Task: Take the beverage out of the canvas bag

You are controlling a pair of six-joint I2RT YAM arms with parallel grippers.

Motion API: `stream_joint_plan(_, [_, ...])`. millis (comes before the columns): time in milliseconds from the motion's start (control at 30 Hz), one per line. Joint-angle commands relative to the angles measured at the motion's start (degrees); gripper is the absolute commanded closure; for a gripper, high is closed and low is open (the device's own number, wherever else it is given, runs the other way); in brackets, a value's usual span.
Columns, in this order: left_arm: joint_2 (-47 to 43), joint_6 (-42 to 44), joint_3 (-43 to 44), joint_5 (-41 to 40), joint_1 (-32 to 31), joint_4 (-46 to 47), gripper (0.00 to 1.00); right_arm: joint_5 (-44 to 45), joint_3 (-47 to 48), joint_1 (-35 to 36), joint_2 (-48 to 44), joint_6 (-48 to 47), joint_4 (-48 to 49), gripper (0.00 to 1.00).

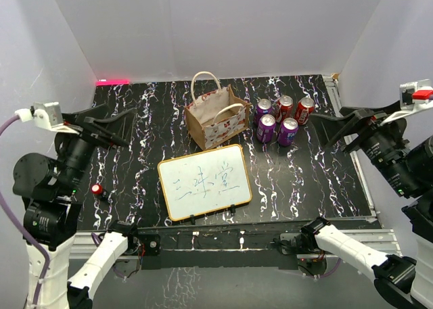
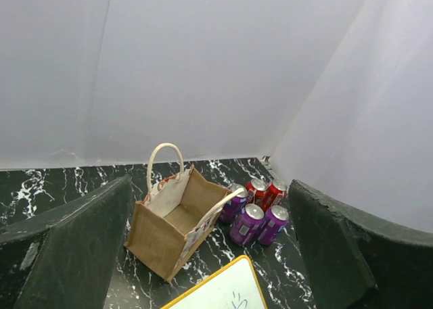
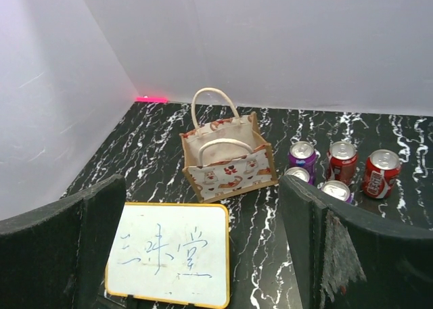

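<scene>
The tan canvas bag [image 1: 215, 118] stands upright and open at the back middle of the black marbled table, its two cream handles up. In the left wrist view the bag [image 2: 162, 234] shows a bare floor inside, with no can in it. In the right wrist view the bag [image 3: 226, 161] shows its white panel with red prints. Several purple and red beverage cans [image 1: 284, 118] stand just right of the bag. My left gripper [image 1: 108, 125] is open and empty, raised at the left. My right gripper [image 1: 346, 128] is open and empty, raised at the right. Both are well apart from the bag.
A yellow-framed whiteboard [image 1: 204, 182] with blue writing lies in front of the bag. A small red knob [image 1: 97, 188] sits by the left arm. White walls close in the back and sides. A metal rail [image 1: 352, 147] runs along the table's right edge.
</scene>
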Motion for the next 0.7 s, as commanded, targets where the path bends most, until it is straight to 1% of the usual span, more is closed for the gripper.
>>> stream_joint_plan(0, [-0.9, -2.1, 2.1, -0.7, 0.1, -2.3, 0.03, 3.4, 3.7, 0.0, 2.0, -3.2, -1.5, 0.02])
stream_joint_plan(267, [-0.6, -1.0, 3.7, -2.6, 0.0, -4.7, 0.03, 5.9, 5.5, -0.1, 3.0, -4.3, -1.0, 0.02])
stream_joint_plan(667, [-0.1, -0.9, 3.0, -2.6, 0.0, -3.7, 0.03, 8.1, 5.2, -0.1, 3.1, -3.1, 0.4, 0.02])
